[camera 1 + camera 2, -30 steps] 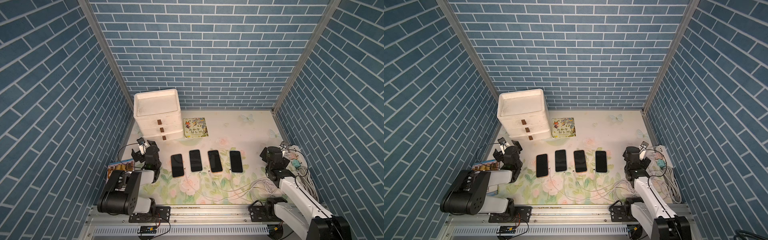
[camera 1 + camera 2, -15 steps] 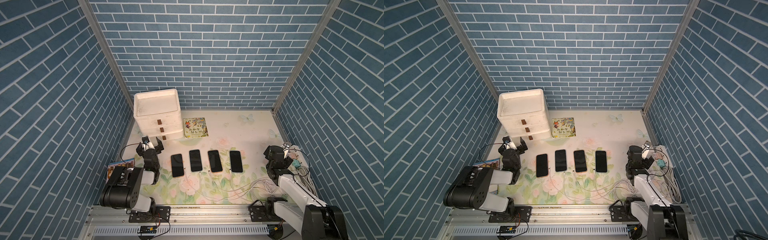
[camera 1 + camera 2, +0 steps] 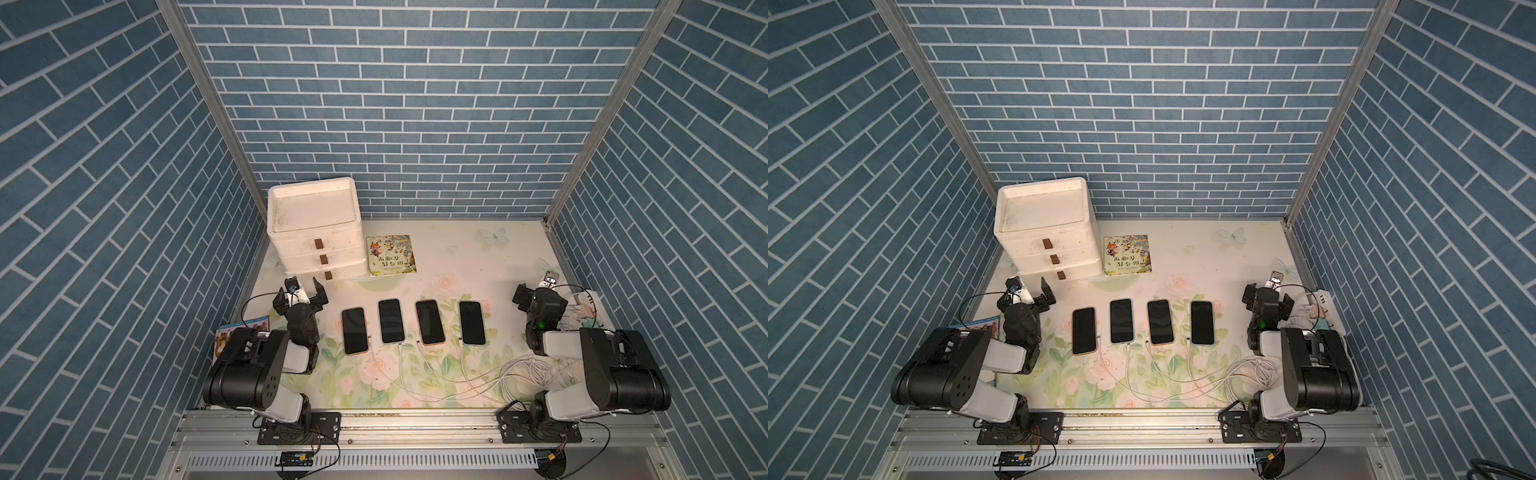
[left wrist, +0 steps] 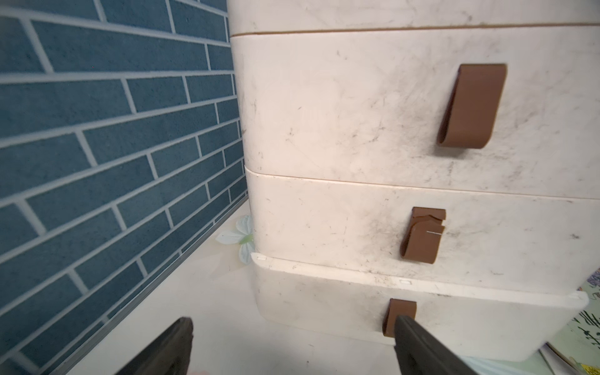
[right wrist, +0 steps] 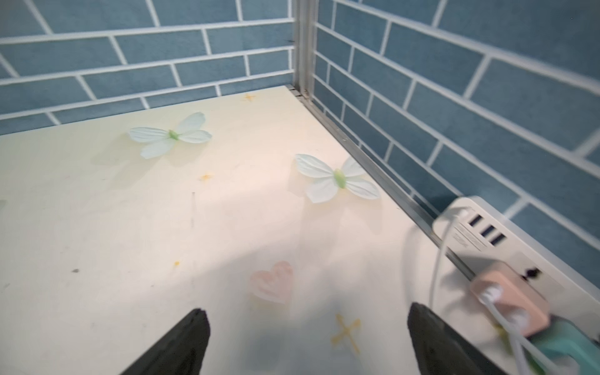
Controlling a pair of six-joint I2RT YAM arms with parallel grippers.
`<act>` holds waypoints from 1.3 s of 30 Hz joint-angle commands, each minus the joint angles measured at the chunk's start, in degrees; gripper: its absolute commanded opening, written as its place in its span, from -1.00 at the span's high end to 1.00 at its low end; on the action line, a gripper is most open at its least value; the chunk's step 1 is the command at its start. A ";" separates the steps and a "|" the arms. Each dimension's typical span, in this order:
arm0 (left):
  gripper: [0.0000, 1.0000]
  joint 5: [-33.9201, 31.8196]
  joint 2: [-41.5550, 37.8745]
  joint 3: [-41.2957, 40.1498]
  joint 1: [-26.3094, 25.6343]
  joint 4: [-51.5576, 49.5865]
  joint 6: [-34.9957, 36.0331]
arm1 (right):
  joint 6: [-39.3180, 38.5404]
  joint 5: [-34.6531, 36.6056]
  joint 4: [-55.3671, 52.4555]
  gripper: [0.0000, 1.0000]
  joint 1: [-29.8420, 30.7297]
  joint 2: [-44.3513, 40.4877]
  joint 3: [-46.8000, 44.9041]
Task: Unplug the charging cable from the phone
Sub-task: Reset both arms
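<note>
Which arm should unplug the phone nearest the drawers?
Left. The open left end effector sits beside that black, orange-cased phone and its white charging cable; the right end effector is far off by the white power strip.

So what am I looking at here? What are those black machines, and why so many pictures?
Those are two robot arms, each ending in a two-finger gripper. Two pictures look down from overhead; the other two come from cameras on the wrists. On the flowery table lie four phones with white charging cables, a white drawer unit, a picture book and a power strip. The left gripper and right gripper are both open, holding nothing.
</note>
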 commanded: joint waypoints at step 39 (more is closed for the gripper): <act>-1.00 0.29 0.19 0.33 -0.10 1.14 0.78 | -9.38 -11.08 23.90 -0.99 2.33 1.59 -7.97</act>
